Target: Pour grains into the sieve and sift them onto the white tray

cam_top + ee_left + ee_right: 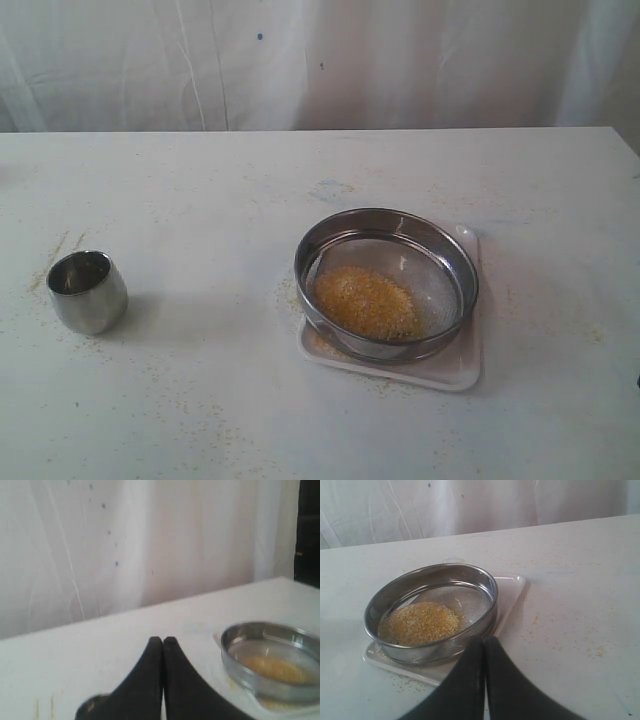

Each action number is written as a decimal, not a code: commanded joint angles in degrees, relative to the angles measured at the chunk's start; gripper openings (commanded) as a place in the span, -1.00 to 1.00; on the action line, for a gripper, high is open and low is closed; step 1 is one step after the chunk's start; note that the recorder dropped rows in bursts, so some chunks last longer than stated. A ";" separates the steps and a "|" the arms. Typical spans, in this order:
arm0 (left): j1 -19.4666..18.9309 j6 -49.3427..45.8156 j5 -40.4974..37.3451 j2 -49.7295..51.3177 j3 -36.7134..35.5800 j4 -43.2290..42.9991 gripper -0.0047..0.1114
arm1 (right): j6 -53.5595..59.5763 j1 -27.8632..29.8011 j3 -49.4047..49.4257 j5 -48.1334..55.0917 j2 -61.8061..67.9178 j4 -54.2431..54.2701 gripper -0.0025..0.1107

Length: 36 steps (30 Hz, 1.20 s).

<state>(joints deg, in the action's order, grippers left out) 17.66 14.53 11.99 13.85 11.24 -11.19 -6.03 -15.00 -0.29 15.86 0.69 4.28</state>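
Observation:
The round steel sieve (386,283) rests on the white tray (466,365), right of the table's middle. A heap of golden grains (365,301) lies on its mesh. The right wrist view shows the sieve (431,612), the grains (419,622) and the tray (512,587) just beyond my right gripper (484,641), which is shut on nothing. In the left wrist view my left gripper (163,641) is nearly shut, with the sieve (272,660) off to one side. Neither gripper appears in the exterior view.
A small rounded steel cup (86,290) stands upright at the table's left and looks empty. Loose grains speckle the white tabletop (220,200) around the tray and cup. A white curtain hangs behind the table's far edge.

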 commanded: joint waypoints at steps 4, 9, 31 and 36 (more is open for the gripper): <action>0.57 -7.59 -17.36 -6.80 -0.43 6.51 -0.92 | -0.11 -0.31 0.29 -0.55 -0.14 0.19 -0.96; -1.71 -8.96 -17.98 -9.58 -3.22 7.86 -0.92 | -0.11 -0.31 0.29 -0.46 -0.14 0.19 -0.96; -4.36 -16.07 -13.93 -13.85 -11.24 9.85 -0.92 | -0.11 -0.31 0.29 -0.46 -0.14 0.19 -0.96; -10.26 -16.07 -13.35 -13.85 -11.24 9.85 -0.92 | -0.11 -0.31 0.29 -0.46 -0.14 0.19 -0.96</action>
<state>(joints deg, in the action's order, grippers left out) 9.85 -1.34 -1.61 0.28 0.23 -1.91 -6.03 -15.00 -0.29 15.86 0.69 4.28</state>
